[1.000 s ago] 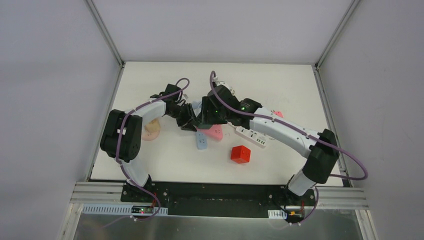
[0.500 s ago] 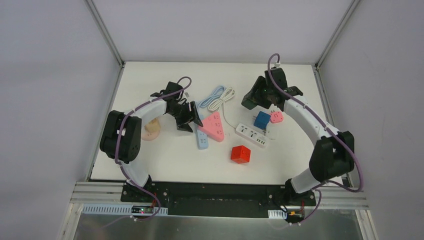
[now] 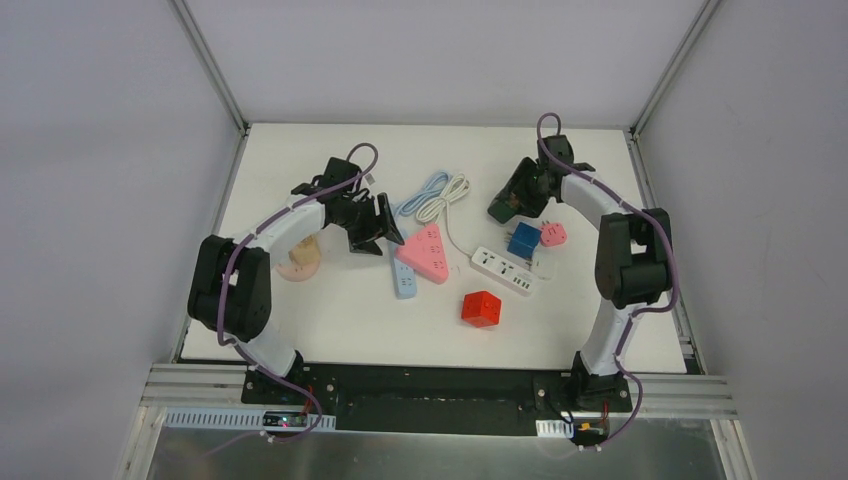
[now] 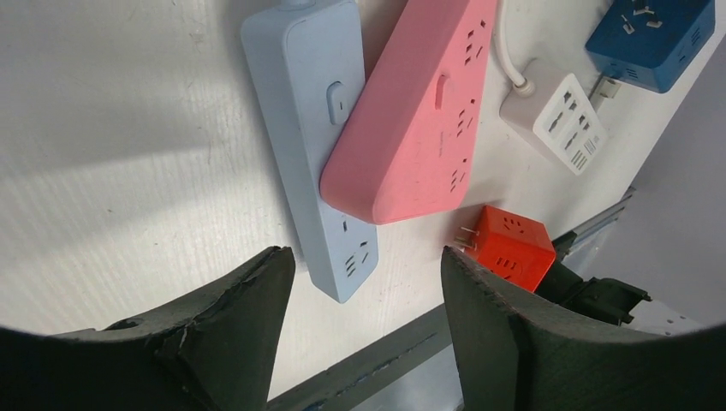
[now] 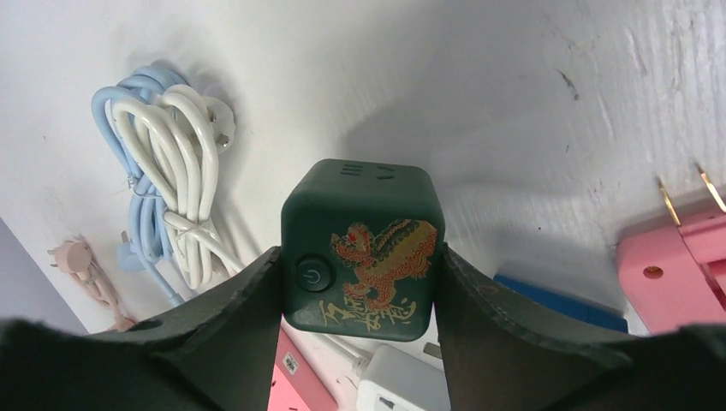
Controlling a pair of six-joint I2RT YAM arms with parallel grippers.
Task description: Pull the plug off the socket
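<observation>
My right gripper (image 3: 506, 207) is shut on a dark green cube plug (image 5: 360, 244) with a dragon print and a power button, and holds it above the table at the back right. The cube also shows in the top view (image 3: 501, 210). The pink triangular socket strip (image 3: 424, 250) lies mid-table, resting partly on a light blue strip (image 3: 403, 282). My left gripper (image 3: 374, 228) is open and empty just left of the pink strip. In the left wrist view, the pink strip (image 4: 419, 111) and blue strip (image 4: 312, 128) lie beyond the open fingers (image 4: 248, 308).
A white strip (image 3: 502, 270), blue cube (image 3: 522, 240), small pink plug (image 3: 553, 234) and red cube (image 3: 481, 308) lie right of centre. Coiled blue and white cables (image 3: 432, 195) lie at the back. A peach object (image 3: 301, 258) sits at the left.
My right arm has swung from over the pink strip to the back right, carrying the green cube. My left gripper has risen slightly, staying just left of the pink strip.
</observation>
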